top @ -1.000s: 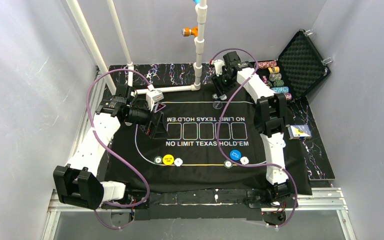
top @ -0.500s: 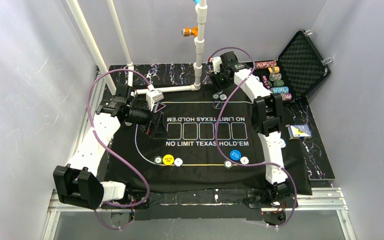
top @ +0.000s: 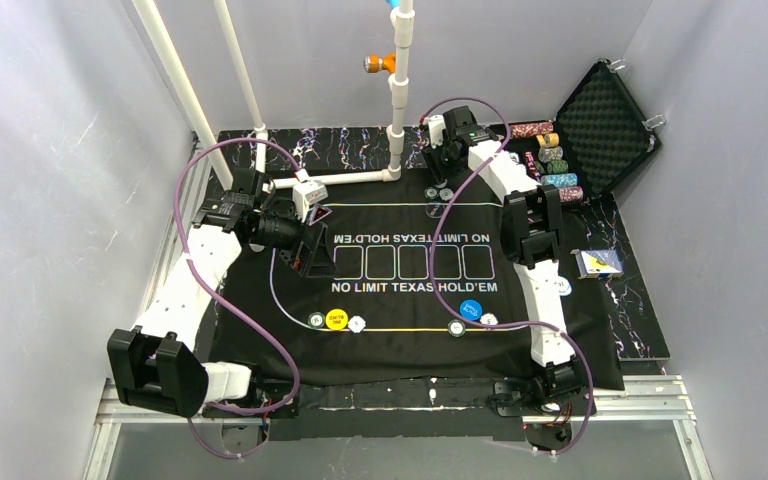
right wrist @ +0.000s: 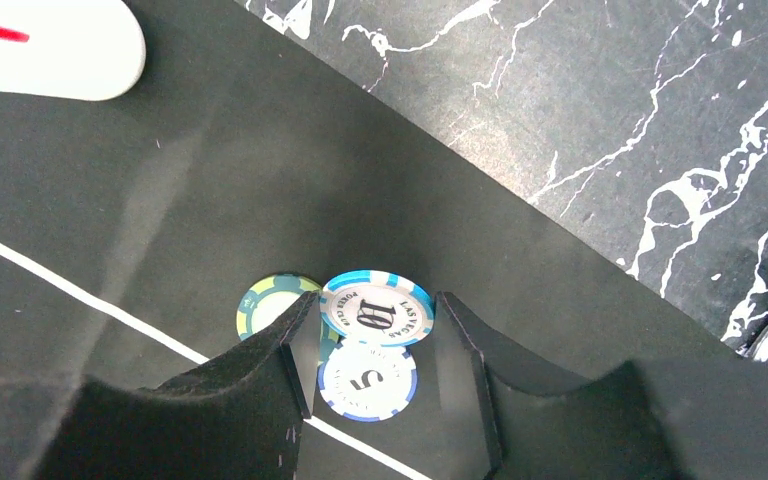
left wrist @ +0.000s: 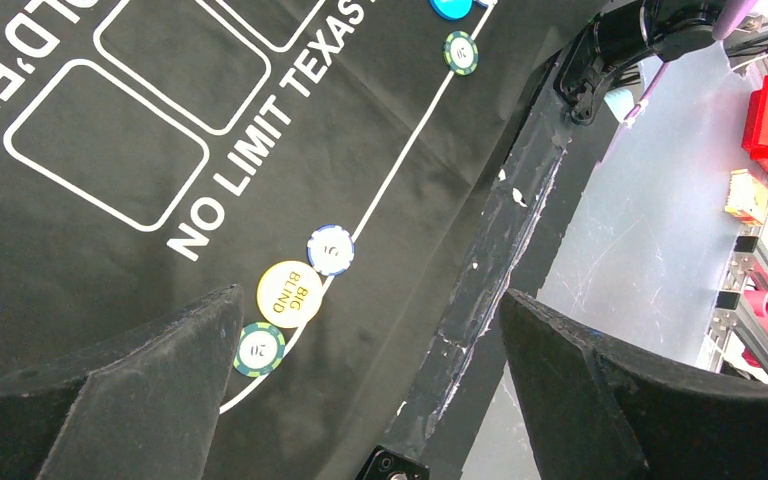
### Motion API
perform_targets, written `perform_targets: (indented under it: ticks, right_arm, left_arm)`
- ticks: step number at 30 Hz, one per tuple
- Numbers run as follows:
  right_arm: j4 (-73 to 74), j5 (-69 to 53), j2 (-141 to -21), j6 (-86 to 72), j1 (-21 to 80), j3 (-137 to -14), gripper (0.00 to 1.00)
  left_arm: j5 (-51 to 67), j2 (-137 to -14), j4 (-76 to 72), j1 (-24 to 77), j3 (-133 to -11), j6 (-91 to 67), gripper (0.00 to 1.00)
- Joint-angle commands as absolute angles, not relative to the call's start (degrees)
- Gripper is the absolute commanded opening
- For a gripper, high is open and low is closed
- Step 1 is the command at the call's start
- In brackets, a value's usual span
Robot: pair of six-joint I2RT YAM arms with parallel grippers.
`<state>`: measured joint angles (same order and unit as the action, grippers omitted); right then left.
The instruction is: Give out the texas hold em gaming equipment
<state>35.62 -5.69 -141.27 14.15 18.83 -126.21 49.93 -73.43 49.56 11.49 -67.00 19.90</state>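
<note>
The right jaws pinch a white-and-blue "10" chip (right wrist: 377,308), held over a "5" chip (right wrist: 367,382) and a green chip (right wrist: 263,303) at the mat's (top: 400,350) 12 o'clock edge. The left jaws gape wide and empty at 9 o'clock.

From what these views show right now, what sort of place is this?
Probably a robot test cell dressed as a poker table: a left arm and right arm bolted beside a black Texas Hold'em mat, plain grey walls around, a white pipe frame at the back.

A robotics lab cell: plain grey walls (top: 60,150), white pipe frame (top: 401,110), aluminium rails (top: 650,397).
</note>
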Motion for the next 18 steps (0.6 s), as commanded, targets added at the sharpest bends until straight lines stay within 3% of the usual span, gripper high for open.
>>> perform_targets:
  ticks: [1,5,7,10,13,18]
  right_arm:
    - [32.61,-5.10,-142.06,13.28,18.81,-128.93,0.38]
    - [32.45,-4.92,-142.18,13.21,18.81,-128.94,0.44]
    - [32.58,-4.84,-142.12,13.06,18.81,-129.02,0.59]
    - [33.05,-4.35,-141.23,13.17,18.81,-128.94,0.71]
    - [33.23,-4.04,-138.32,13.23,18.66,-127.28,0.76]
    - [35.85,-5.86,-130.96,14.76,18.00,-122.30,0.76]
  left_arm:
    - [50.24,-73.08,50.74,11.69,-67.85,20.12,0.99]
    - [50.19,-73.10,50.71,11.69,-67.89,20.05,0.99]
    - [50.19,-73.04,50.80,11.69,-67.94,20.10,0.99]
    - [50.10,-72.89,50.81,11.69,-68.00,20.04,0.99]
    - [50.03,-72.76,50.83,11.69,-67.81,20.11,0.99]
    - [50.14,-72.41,50.83,11.69,-67.37,20.16,0.99]
